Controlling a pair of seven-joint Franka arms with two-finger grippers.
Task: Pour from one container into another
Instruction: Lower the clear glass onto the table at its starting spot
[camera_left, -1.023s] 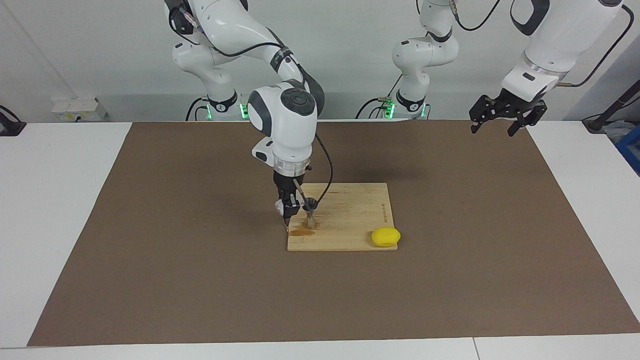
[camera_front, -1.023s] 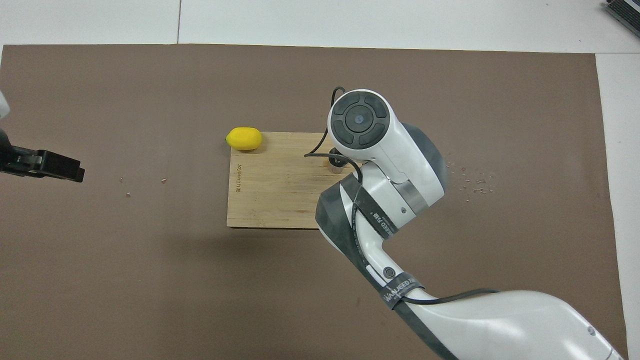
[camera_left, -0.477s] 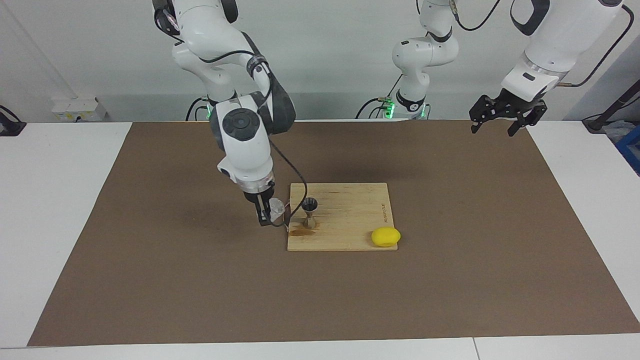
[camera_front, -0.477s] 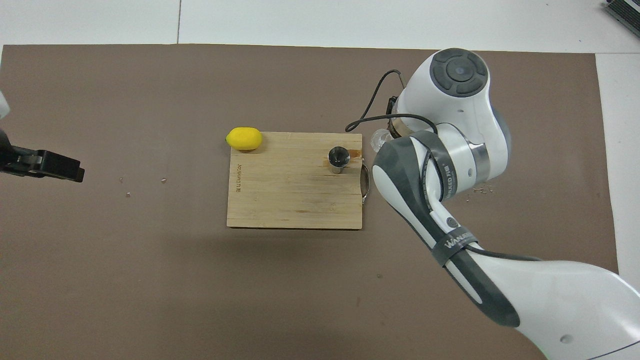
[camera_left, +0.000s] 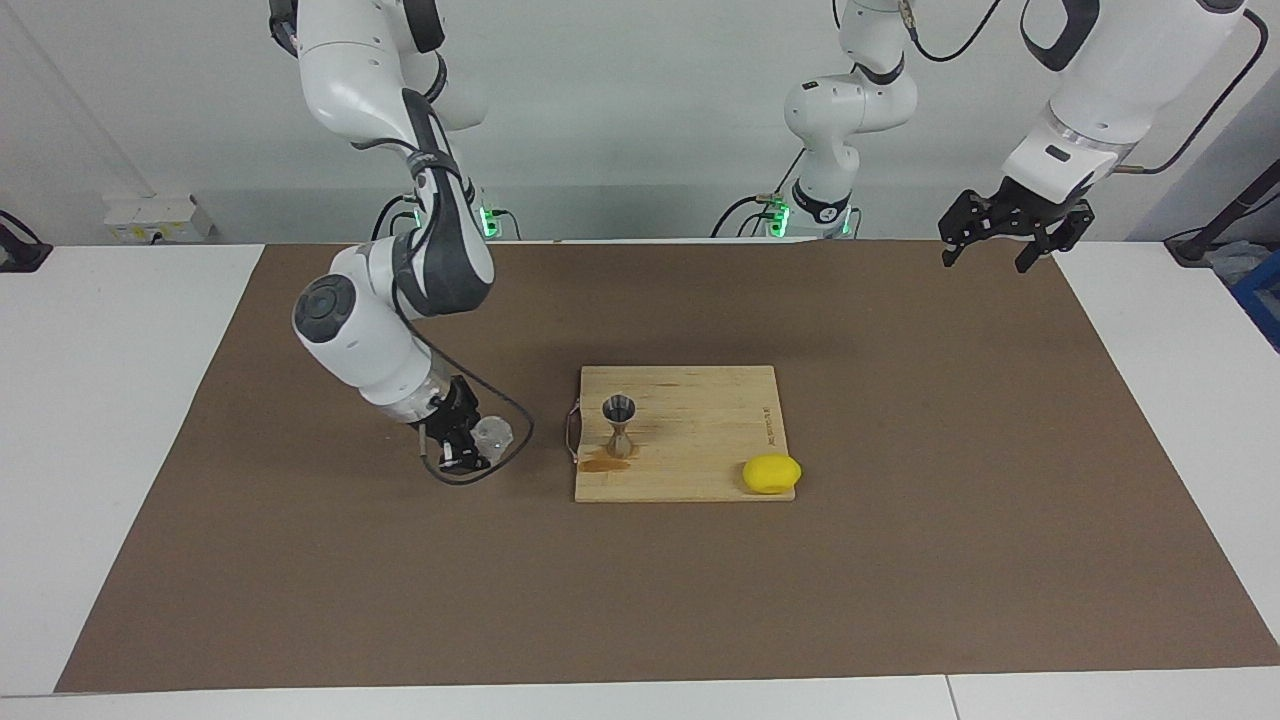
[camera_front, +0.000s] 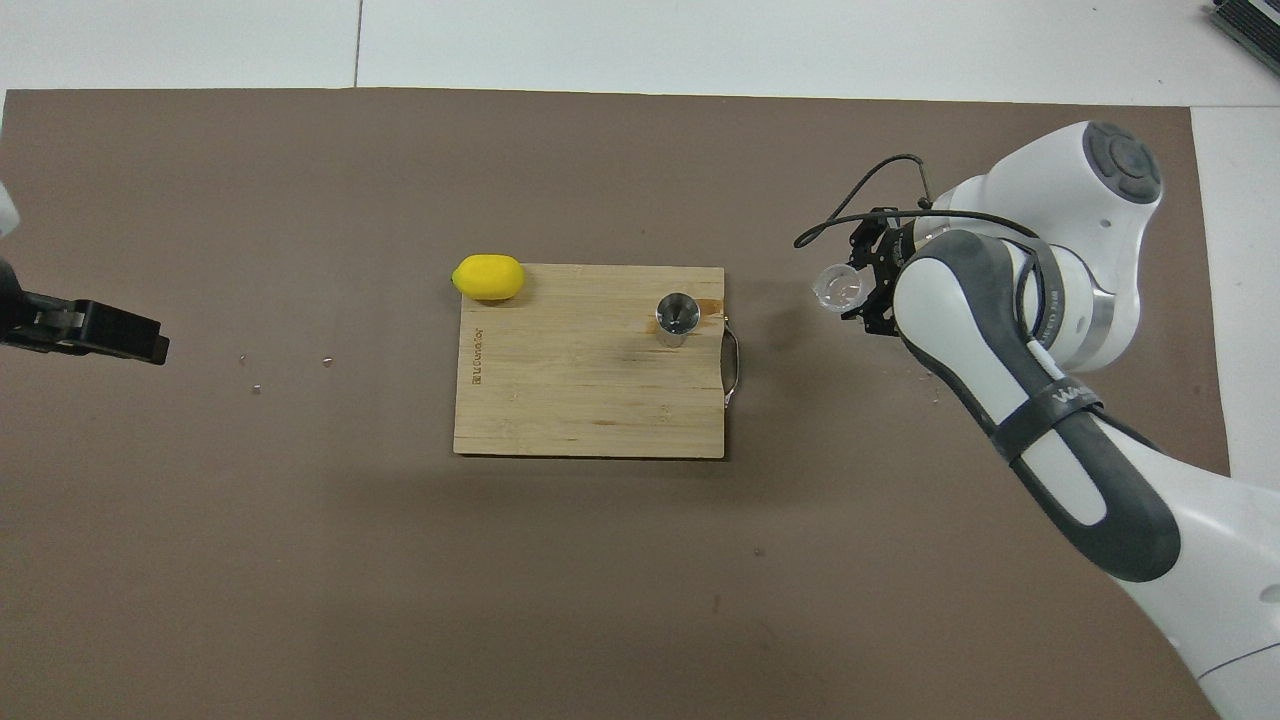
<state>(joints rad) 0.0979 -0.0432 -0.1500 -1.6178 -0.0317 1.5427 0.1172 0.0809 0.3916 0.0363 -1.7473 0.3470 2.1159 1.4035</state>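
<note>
Facing view: right gripper, clamped on glass cup, swung off cutting board, away from jigger. Pour judged finished; setting down next. Left gripper waiting well clear of board, fingers spread.

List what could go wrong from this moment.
The right tool holds the glass cup low over the mat; releasing it tilted could tip it. A brown puddle by the jigger on the board suggests spilling. The trailing cable might snag the cup.

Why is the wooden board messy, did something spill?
Yes, it looks so. A brown wet patch stains the wooden board at the foot of the metal jigger. The right hand holds the glass cup over the mat.
</note>
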